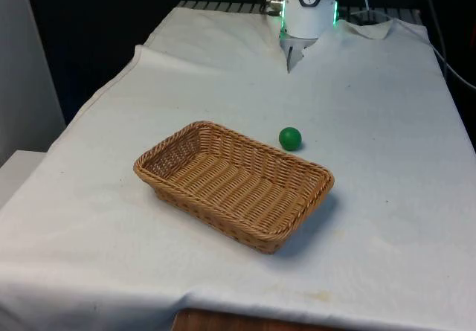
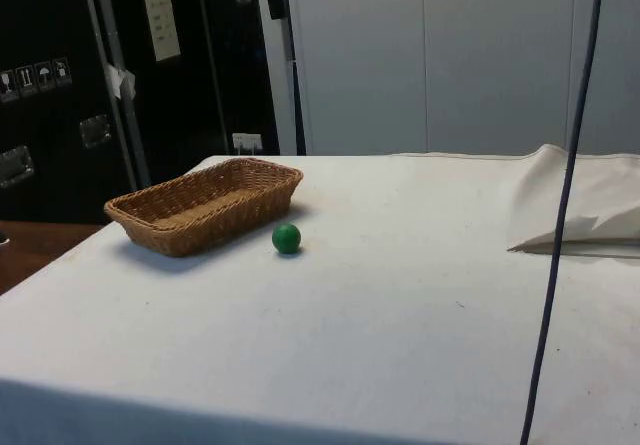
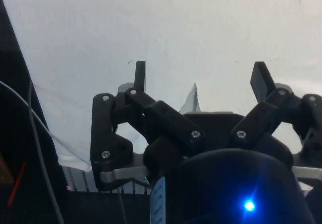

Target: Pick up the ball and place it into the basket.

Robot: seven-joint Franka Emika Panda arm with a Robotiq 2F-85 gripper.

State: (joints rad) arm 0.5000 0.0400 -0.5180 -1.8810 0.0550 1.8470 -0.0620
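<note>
— So, where is the ball?

— It's a green ball (image 1: 290, 138), resting on the white cloth (image 1: 387, 160) just beside the far long rim of the wicker basket (image 1: 186, 197), towards the front view's right. From the side view, the ball (image 2: 286, 238) sits near the basket (image 2: 160, 235), close by the corner but not touching it.

— And your gripper?

— My gripper (image 3: 198, 78) hangs over the bare cloth (image 3: 201, 27), well apart from the ball and basket. Its 2 black fingers (image 3: 140, 75) are spread wide, with nothing between them.

— Anything in the basket?

— Only its woven floor.
</note>
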